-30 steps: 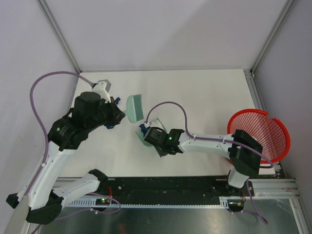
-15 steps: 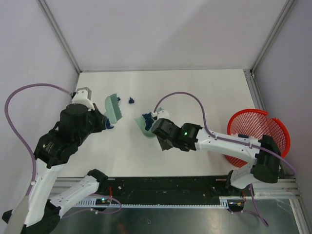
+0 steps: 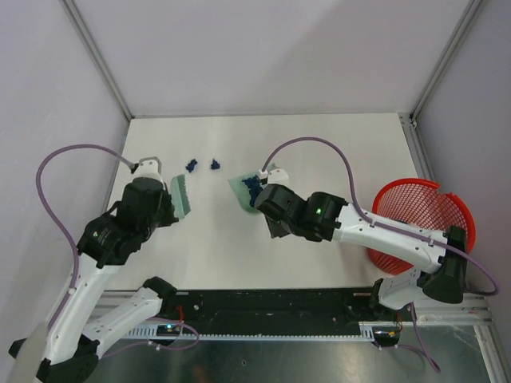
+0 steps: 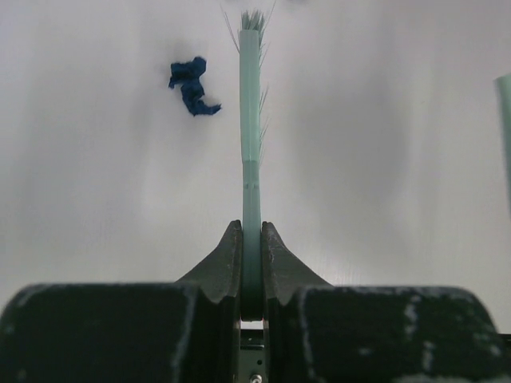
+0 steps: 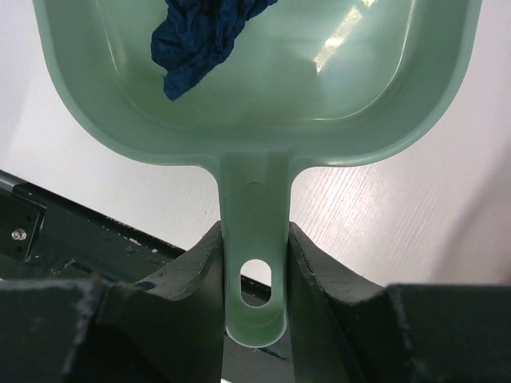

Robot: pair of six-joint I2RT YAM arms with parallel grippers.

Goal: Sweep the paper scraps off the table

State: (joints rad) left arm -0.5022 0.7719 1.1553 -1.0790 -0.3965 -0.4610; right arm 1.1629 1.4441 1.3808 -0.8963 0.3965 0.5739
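Note:
Two dark blue paper scraps [image 3: 192, 165] [image 3: 215, 164] lie on the white table [image 3: 335, 144] at the far left. My left gripper [image 3: 166, 199] is shut on the pale green brush [image 3: 183, 195], whose head is just near-left of them. In the left wrist view the brush [image 4: 251, 120] points away from the gripper [image 4: 251, 239], with one scrap [image 4: 192, 84] left of its bristles. My right gripper [image 3: 269, 204] is shut on the handle of the green dustpan [image 3: 243, 188], which holds blue scraps [image 3: 254, 185]. The right wrist view shows the gripper [image 5: 254, 255], the pan [image 5: 335, 96] and a scrap [image 5: 204, 36] inside.
A red mesh basket [image 3: 459, 215] stands at the table's right edge. The black rail [image 3: 271, 307] with the arm bases runs along the near edge. Metal frame posts stand at the far corners. The dustpan's edge [image 4: 505, 120] shows at the right of the left wrist view.
My left arm has drawn the brush leftward and nearer, away from the dustpan. Two scraps now show on the table. My right arm has moved the dustpan farther and slightly right.

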